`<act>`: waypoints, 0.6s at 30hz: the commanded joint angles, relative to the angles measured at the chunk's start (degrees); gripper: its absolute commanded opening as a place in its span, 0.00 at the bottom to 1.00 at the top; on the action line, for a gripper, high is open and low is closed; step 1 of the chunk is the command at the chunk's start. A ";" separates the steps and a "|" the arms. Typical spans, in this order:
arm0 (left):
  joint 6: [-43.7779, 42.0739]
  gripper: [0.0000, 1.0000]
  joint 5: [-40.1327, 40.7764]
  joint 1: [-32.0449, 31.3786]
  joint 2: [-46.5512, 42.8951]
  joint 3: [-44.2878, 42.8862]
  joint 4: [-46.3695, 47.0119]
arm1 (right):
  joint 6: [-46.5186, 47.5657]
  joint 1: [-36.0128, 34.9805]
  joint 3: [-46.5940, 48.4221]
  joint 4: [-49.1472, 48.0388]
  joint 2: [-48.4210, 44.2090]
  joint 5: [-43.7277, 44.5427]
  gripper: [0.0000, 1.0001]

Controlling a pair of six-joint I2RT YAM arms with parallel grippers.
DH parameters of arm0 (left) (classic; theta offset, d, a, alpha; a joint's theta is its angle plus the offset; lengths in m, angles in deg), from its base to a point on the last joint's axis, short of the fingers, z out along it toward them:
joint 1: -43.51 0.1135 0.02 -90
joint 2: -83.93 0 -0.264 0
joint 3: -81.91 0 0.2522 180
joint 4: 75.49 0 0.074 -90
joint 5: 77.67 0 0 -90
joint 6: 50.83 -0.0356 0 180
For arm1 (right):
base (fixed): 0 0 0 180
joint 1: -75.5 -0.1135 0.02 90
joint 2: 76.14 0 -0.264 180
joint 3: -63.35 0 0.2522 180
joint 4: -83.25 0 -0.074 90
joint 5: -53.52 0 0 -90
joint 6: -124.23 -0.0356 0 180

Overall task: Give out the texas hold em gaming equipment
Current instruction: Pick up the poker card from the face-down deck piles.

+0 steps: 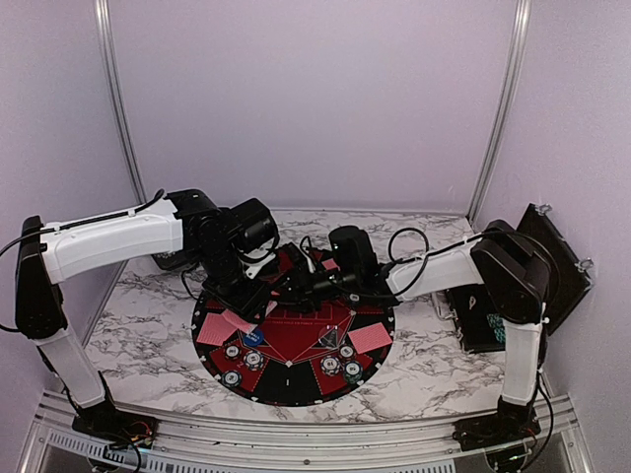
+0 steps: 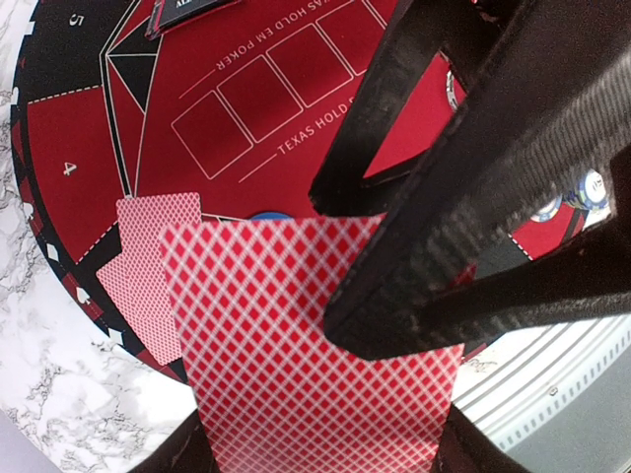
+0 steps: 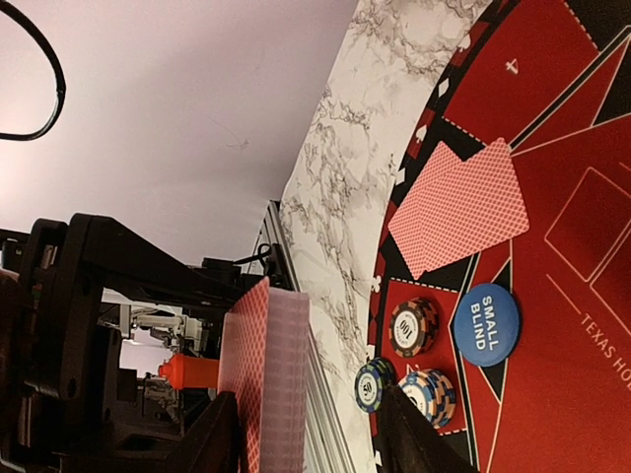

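My left end effector (image 2: 330,261) part-open around deck's sides (image 2: 286,355), plain only in wrist view; my right end effector (image 3: 308,396) part-open around deck (image 3: 266,365), hold unclear.

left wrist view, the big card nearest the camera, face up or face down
Face down: the card shows only its red lattice back to the camera, with no printed face visible.

This is a robot lab test cell, not a lived-in room. Plain pale lilac wall panels (image 1: 315,99) close in the space, framed by bare silver aluminium uprights (image 1: 116,99). Two white-and-black robot arms (image 1: 108,241) are bolted to a ribbed aluminium rail (image 1: 296,436) at the near edge of a white marble-patterned tabletop (image 1: 138,325). Loose black cables (image 1: 408,231) loop off the arms.
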 commanded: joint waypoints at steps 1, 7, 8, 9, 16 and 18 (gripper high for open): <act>0.11 0.53 -0.23 -0.11 -1.06 -0.71 -0.72 | 0.83 0.88 -0.39 1.76 -2.55 1.75 0.46; 0.14 0.53 -1.28 -0.12 -1.10 -0.53 -0.74 | 0.75 1.05 -0.55 1.78 -3.89 1.77 0.46; 0.12 0.53 -1.66 -0.09 -1.06 -0.60 -0.76 | 0.78 1.18 -0.64 1.86 -3.95 1.75 0.46; 0.10 0.53 -1.70 -0.10 -1.12 -0.65 -0.77 | 0.75 1.23 -0.77 1.79 -4.11 1.82 0.46; 0.00 0.53 -1.69 -0.13 -0.88 -0.60 -0.73 | 0.68 1.60 -1.82 1.45 -5.90 2.09 0.46; -0.05 0.53 -1.80 -0.12 -0.79 -0.61 -0.78 | 0.62 1.63 -2.33 1.30 -6.45 2.17 0.44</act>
